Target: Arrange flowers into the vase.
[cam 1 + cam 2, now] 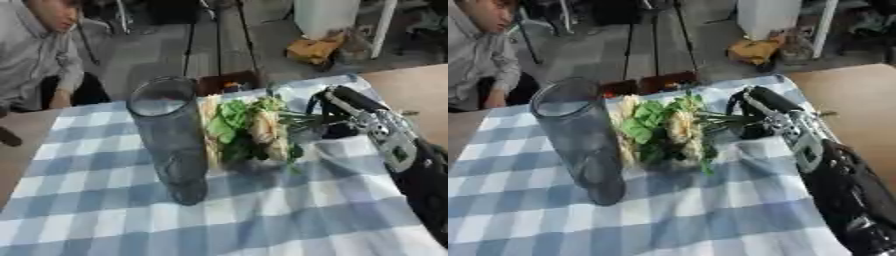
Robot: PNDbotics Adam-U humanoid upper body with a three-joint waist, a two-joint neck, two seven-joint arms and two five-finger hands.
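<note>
Fingers [741,117] of the right hand [754,112] are curling around the green stems of the flowers [662,132], gripping them. These flowers are lying on the checked cloth [710,215] just to the right of the vase [579,137], blooms pointing toward it. That tall glass vase is standing upright on the cloth covering the desk [859,110].

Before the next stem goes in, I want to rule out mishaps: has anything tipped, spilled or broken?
Nothing stands out. The tall clear glass vase stands upright on the blue-and-white checked cloth, empty, flowers lying beside it.
</note>
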